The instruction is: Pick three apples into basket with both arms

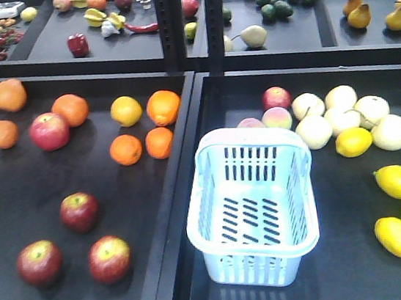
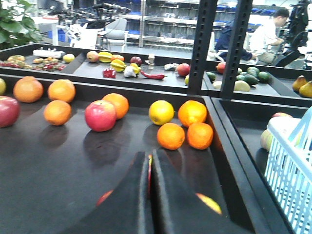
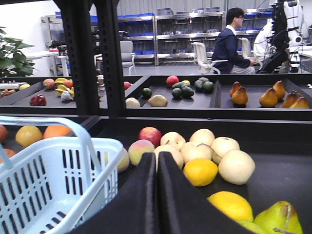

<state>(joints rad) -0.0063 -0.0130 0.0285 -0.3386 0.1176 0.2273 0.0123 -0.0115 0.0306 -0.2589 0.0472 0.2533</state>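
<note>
First apple, second apple and third apple, all dark red, were logged lying near the front of the left tray, none yet collected. The basket was noted standing in the right tray, empty. The left gripper and right gripper were each found closed fingertip to fingertip, nothing held. All three picks were judged outstanding.
</note>
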